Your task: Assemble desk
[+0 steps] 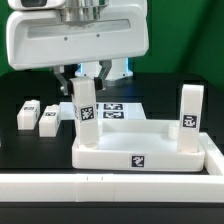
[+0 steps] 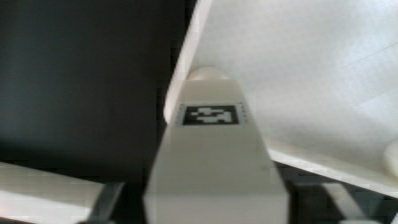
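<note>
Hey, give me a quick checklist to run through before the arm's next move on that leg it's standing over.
1. Leg under the gripper stands upright at a corner of the desk top: ok.
2. Gripper straddles that leg's upper end: ok.
3. Firm grip on it: cannot tell.
4. Leg fully seated in its socket: cannot tell.
5. Second leg upright on the desk top's other end: ok.
6. Two spare legs lying on the table, away from the arm: ok.

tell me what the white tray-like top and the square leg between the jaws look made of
White tray-like desk top: probably matte moulded plastic, uniformly opaque, rounded edges. White square leg between the jaws: seemingly the same plastic; its black-and-white tag looks like a printed sticker.
</note>
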You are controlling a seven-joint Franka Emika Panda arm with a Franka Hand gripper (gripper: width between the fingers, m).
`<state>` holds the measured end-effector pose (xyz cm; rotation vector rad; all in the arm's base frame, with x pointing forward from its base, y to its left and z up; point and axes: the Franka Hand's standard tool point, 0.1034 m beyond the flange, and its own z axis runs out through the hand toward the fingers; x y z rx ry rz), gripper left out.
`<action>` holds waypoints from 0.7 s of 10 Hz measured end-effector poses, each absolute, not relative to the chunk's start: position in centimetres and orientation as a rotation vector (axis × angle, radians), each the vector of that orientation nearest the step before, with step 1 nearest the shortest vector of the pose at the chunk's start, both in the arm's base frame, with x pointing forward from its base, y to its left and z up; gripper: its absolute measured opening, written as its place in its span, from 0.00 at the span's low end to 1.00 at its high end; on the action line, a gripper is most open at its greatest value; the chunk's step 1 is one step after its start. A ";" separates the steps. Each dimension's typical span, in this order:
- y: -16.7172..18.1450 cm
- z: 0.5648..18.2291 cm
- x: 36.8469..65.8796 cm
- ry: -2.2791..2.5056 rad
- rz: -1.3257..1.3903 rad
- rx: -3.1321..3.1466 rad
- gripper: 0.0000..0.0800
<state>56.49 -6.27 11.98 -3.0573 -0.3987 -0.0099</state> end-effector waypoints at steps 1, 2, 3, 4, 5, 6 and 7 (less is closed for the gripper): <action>-6.3 12.0 56.5 -0.399 -0.010 -3.057 0.36; -6.3 12.0 56.5 -0.391 -0.010 -3.058 0.36; -6.3 12.0 56.5 -0.360 -0.009 -3.062 0.36; -6.3 12.0 56.5 -0.343 -0.008 -3.063 0.36; -6.2 12.0 56.5 -0.207 -0.004 -3.075 0.36; -6.2 11.9 56.5 -0.039 0.001 -3.080 0.36; -6.1 11.9 56.4 0.159 0.004 -3.069 0.36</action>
